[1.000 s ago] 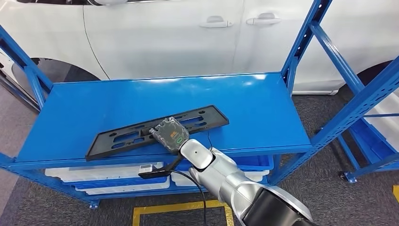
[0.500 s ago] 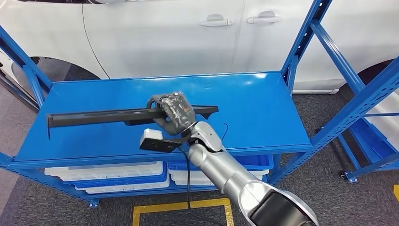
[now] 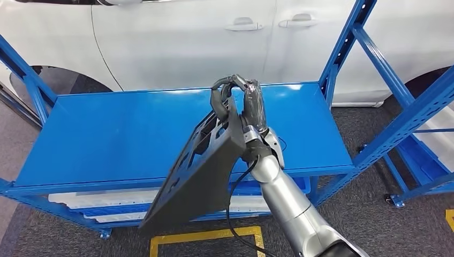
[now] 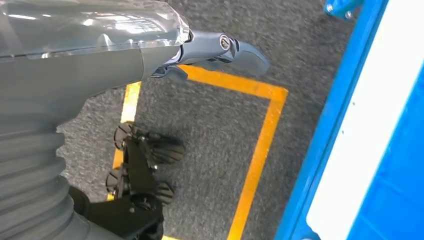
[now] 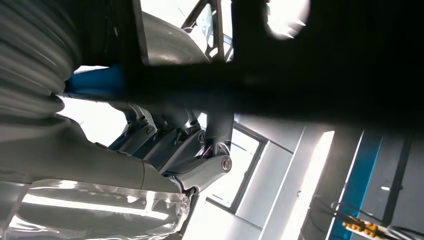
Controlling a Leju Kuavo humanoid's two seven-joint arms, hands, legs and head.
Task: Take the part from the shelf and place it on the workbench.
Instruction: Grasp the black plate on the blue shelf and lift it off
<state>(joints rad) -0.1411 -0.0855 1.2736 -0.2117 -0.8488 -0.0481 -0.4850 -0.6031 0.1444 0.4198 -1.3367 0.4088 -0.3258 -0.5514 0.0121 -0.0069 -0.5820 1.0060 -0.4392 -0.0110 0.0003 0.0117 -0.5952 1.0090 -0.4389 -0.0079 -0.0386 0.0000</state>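
Here the right robot hand grips the black part above the blue shelf.

1. Shelf top bare blue across left and centre of frame; open passage above it.
2. Black part, gripped by right hand, tilts from centre down to lower left, blocking the front edge there.
3. Blue uprights at upper right and upper left bound the sides.
4. White car closes off the back.
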